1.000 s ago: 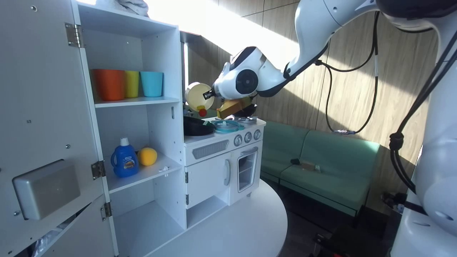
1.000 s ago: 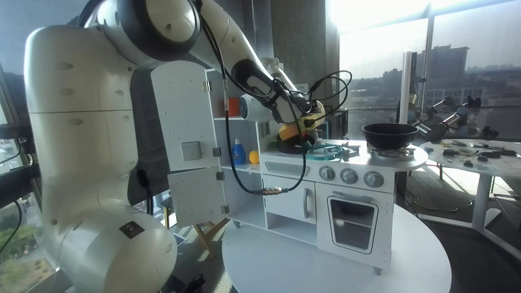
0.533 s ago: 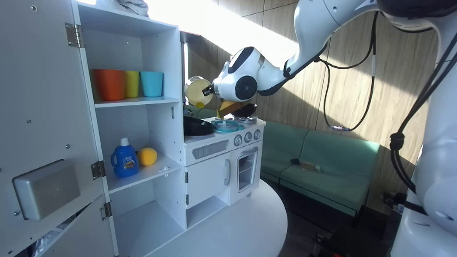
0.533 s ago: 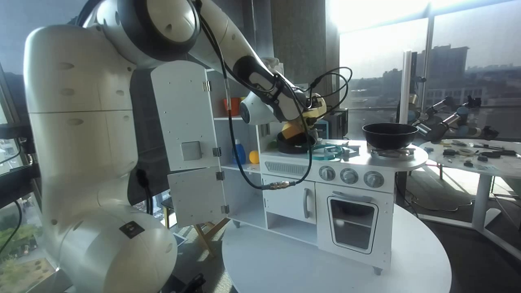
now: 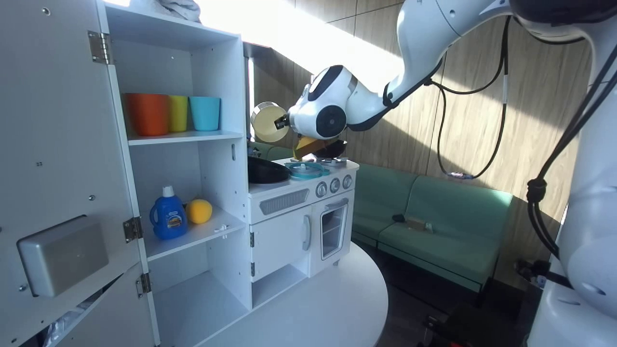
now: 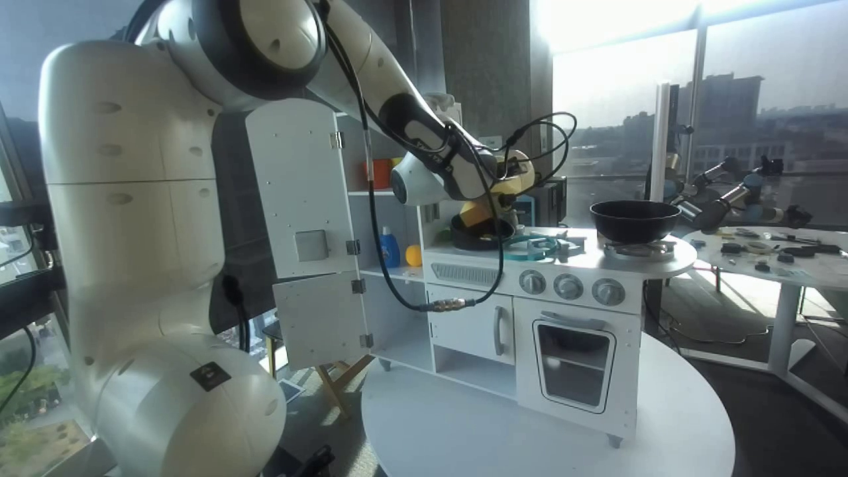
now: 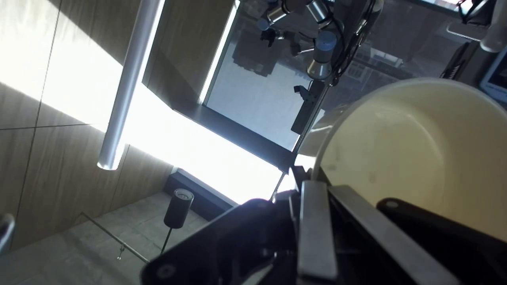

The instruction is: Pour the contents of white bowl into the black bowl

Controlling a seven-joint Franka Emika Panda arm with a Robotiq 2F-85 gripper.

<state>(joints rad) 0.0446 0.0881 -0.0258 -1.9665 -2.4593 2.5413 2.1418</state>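
Well, three cups (image 5: 204,113) are standing on the shelf (image 5: 185,140), and two black vessels are sitting on the toy stove (image 5: 279,236), the black bowl (image 5: 266,172) and a deeper pot (image 6: 635,225), neither letting me see its contents. Above the black bowl the gripper (image 5: 280,122) is pinching one white bowl (image 5: 265,126) by the rim between its fingers, and that bowl is hanging tipped on its side, showing a glossy cream inside with faint marks.
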